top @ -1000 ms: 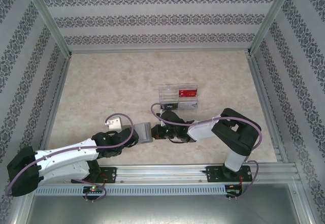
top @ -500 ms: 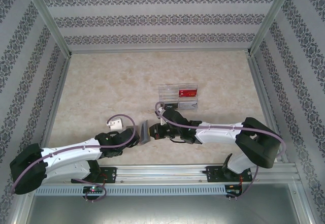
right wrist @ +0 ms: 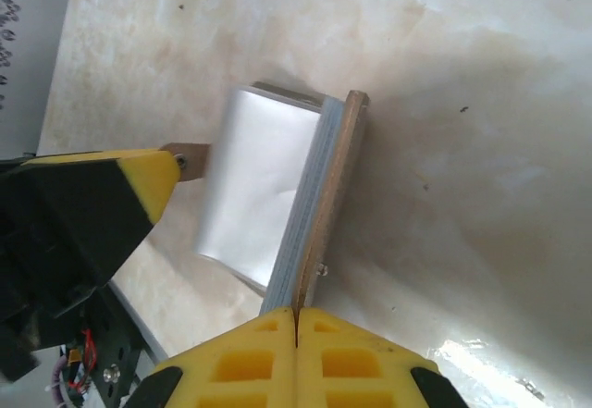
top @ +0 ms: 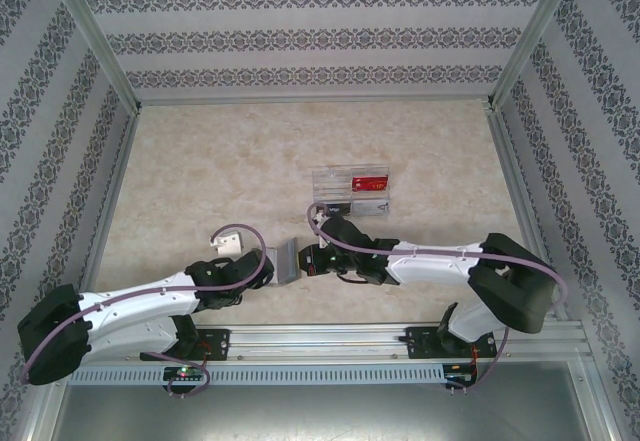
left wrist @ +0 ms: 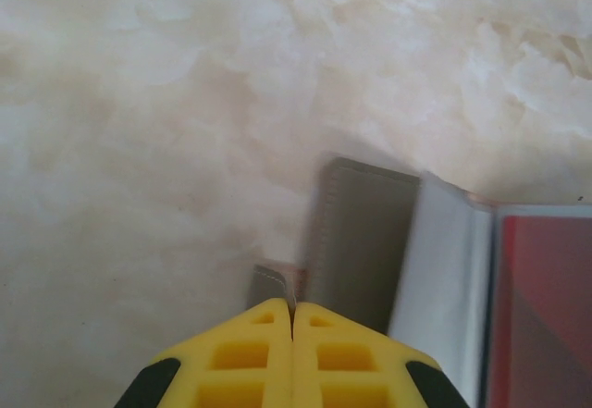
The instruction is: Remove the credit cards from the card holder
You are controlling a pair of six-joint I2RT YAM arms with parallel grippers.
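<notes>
The grey card holder (top: pixel 287 259) is held up between both grippers near the table's front middle. My left gripper (left wrist: pixel 292 304) is shut on its small tab (left wrist: pixel 271 283), with a grey panel (left wrist: pixel 356 241), a pale sleeve (left wrist: pixel 439 278) and a red face (left wrist: pixel 546 306) to the right. My right gripper (right wrist: pixel 296 311) is shut on the edge of the opposite tan panel (right wrist: pixel 333 186), beside the stacked sleeves and a silvery white leaf (right wrist: pixel 264 181). A red credit card (top: pixel 369 180) and a white one (top: pixel 376 204) lie in the clear tray. From above, the left gripper (top: pixel 266 267) and the right gripper (top: pixel 306 259) flank the holder.
The clear acrylic tray (top: pixel 322 187) stands just behind the right gripper. The marbled table (top: pixel 200 181) stretches open to the left and back. Patterned walls and metal rails (top: pixel 330 339) enclose the space.
The right arm has lifted a little, its elbow swinging to the right. The card holder has stayed between the two grippers and now looks a little more spread. Both grips are unchanged.
</notes>
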